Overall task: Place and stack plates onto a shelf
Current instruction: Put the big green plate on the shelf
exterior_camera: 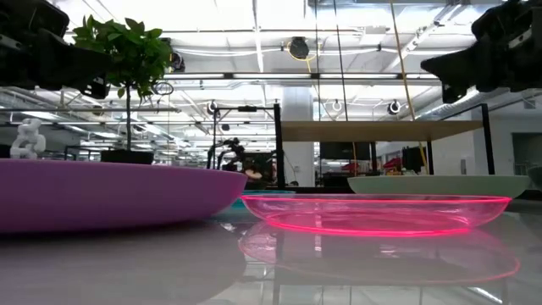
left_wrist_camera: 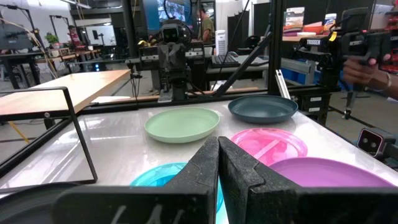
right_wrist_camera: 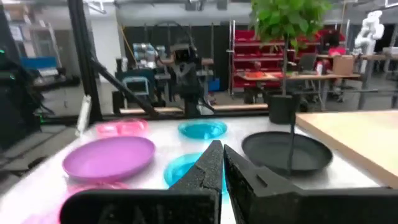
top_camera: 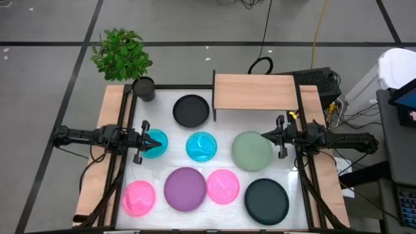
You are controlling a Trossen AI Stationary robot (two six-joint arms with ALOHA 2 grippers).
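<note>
Purple plate (exterior_camera: 102,193) hides cyan plates in low view.

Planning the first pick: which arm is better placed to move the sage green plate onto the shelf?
The right arm, probably. Its gripper hovers, fingers shut, at the sage green plate, just in front of the shelf. The left gripper sits across the table over a cyan plate.

Nothing here can be read: no label, brand or number shows on anything on the table, and the screens and signs far back in the room are too blurred to read.
</note>
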